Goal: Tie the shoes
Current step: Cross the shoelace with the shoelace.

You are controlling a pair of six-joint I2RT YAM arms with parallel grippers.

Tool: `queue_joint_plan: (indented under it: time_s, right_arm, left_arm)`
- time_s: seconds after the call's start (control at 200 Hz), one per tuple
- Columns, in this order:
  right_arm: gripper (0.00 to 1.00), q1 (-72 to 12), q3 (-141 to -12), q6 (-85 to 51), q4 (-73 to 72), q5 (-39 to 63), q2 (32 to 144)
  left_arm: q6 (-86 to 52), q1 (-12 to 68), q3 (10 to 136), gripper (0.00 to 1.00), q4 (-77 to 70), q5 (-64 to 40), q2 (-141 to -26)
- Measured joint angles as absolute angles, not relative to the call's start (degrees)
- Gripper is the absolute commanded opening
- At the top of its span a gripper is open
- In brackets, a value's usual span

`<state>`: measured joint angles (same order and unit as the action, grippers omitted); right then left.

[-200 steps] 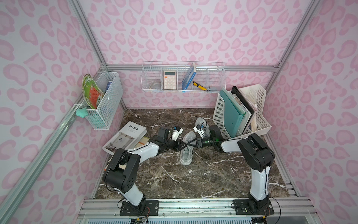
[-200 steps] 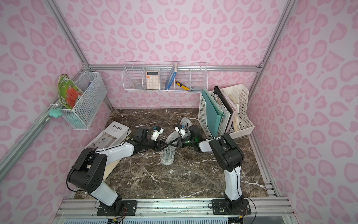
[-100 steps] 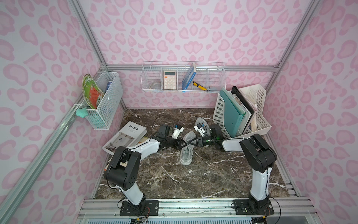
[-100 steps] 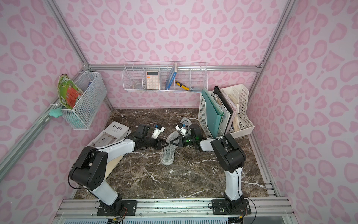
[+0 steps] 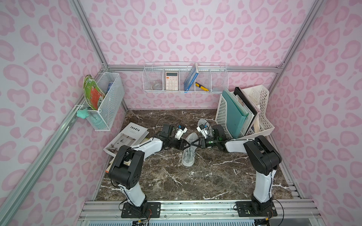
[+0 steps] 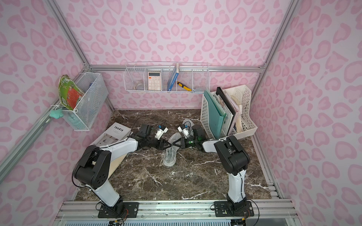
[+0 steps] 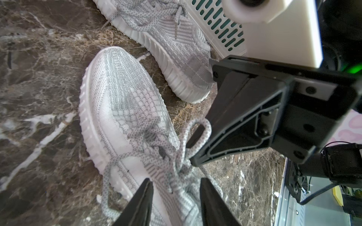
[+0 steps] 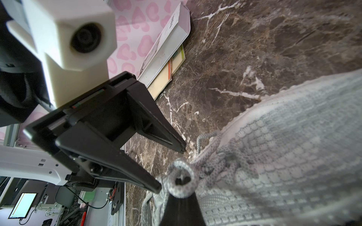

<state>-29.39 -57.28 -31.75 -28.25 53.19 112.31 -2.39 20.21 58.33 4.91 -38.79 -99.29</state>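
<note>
Two light grey knit shoes lie on the marble table. The near shoe (image 5: 188, 156) (image 6: 169, 158) (image 7: 121, 94) (image 8: 284, 146) sits mid-table, and both grippers meet over its laces. The other shoe (image 5: 201, 122) (image 7: 172, 39) lies farther back by the file rack, partly hidden by the right wrist. My left gripper (image 7: 176, 187) (image 5: 185, 145) is open, its fingers (image 8: 156, 189) astride the knotted laces and holding nothing. My right gripper (image 8: 181, 187) (image 5: 193, 145) (image 7: 194, 160) is shut, with a lace loop (image 8: 181, 181) (image 7: 203, 125) caught at its tip.
A white magazine (image 5: 127, 137) with papers under it lies at the left under the left arm. A white file rack (image 5: 244, 117) with folders stands back right, close to the far shoe. Wire baskets (image 5: 105, 101) (image 5: 185, 78) hang on the walls.
The left gripper's jaws have spread a little wider over the laces. Both arms have stayed nearly in place, and the right gripper is still shut.
</note>
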Motion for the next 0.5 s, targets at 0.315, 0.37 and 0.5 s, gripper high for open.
queue_joint_plan:
  time_s: [0.315,0.37,0.5]
  right_arm:
    - [0.00,-29.3,-57.0,-31.9,-28.4,53.4,111.7]
    - [0.00,-29.3,-56.9,-31.9,-28.4,53.4,111.7]
    - [0.00,-29.2,-56.8,-31.9,-28.5,53.5,111.7]
  left_arm:
    - [-1.5,20.2,60.5,0.39,6.5,-39.7,-101.5]
    - [-1.3,20.2,60.8,0.39,6.7,-40.0,-102.0]
    - [-1.3,20.2,61.4,0.38,6.7,-40.7,-102.8]
